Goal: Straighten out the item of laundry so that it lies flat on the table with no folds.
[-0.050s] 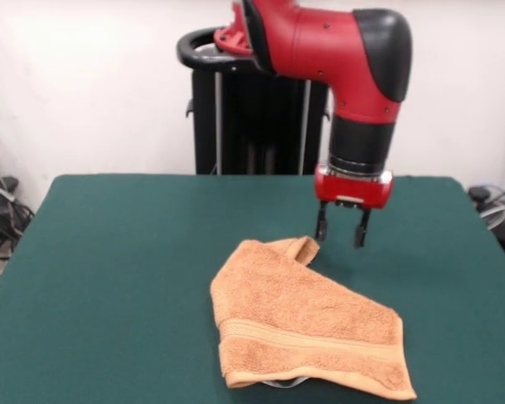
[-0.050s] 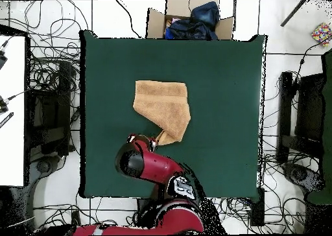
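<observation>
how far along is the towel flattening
Nothing looks done yet: the towel lies folded over itself on the table, in a tapering shape with one corner curled up. In hand: the claw hangs open and empty beside that curled corner, not gripping it. Left: grab a corner, pull the folded layer open and spread the towel flat.

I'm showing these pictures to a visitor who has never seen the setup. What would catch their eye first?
The big red and black arm, coming down over the dark green table. Below it, the open tool hangs just beside the raised corner of the orange-tan towel, which lies folded over itself near the table's middle. Seen from above, tangled cables ring the table on the floor.
</observation>
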